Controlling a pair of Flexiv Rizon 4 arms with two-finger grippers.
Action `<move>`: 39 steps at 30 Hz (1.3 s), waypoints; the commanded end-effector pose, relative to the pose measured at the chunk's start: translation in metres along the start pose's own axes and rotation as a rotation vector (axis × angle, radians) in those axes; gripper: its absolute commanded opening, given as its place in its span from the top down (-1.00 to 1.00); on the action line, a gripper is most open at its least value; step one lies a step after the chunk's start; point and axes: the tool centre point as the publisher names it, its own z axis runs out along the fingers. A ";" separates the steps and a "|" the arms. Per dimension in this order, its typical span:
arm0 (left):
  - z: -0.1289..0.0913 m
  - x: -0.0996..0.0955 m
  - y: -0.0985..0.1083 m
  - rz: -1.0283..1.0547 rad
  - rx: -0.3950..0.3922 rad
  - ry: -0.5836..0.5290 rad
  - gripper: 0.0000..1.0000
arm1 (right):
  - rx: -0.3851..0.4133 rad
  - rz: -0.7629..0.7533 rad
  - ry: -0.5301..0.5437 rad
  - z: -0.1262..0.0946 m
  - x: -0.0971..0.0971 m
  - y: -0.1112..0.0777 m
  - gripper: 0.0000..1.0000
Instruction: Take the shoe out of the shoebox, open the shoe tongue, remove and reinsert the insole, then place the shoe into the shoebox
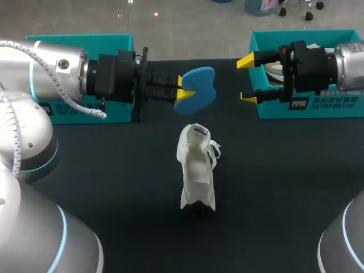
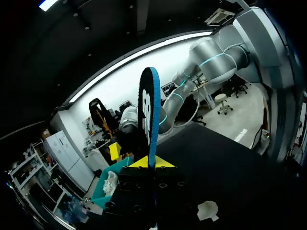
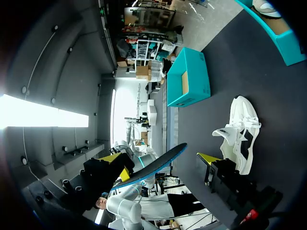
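Pinching blue insole, upper centre: left gripper. Right gripper, upper right, spread, empty. Risk: edge grip slips, insole misses shoe.

The head view looks down from above and behind onto the table, far enough back to take in the left arm and the right arm. The left wrist view looks out along the left gripper, across the table toward the right arm, with the insole close ahead of it, edge-on. The right wrist view faces back along the right gripper toward the left arm. All three views share the insole and the shoe.
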 end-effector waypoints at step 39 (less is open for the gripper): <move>0.039 -0.021 0.065 0.906 -0.021 -0.038 1.00 | -0.021 -0.012 -0.036 0.012 0.016 0.008 -1.00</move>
